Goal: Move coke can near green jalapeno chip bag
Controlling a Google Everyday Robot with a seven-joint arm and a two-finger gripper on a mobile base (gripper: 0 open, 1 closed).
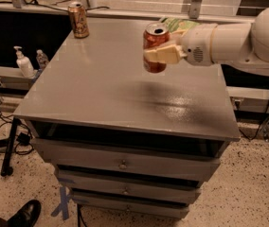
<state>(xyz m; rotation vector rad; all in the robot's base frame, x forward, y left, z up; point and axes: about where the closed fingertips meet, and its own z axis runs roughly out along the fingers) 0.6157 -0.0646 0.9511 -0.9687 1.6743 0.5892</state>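
The coke can (pixel 153 40), red-orange with a silver top, hangs upright in the air above the grey table top (pixel 101 89), right of centre. My gripper (pixel 159 55) reaches in from the right and is shut on the coke can around its middle. The green jalapeno chip bag (pixel 176 23) lies at the table's far right edge, just behind the can and my white arm (pixel 229 41), which hides most of it.
A gold-brown can (pixel 78 20) stands at the table's far left corner. The table has drawers (pixel 122 162) below. A soap dispenser (pixel 23 63) and a small bottle (pixel 42 59) stand on a shelf to the left. A shoe (pixel 25 214) shows at bottom left.
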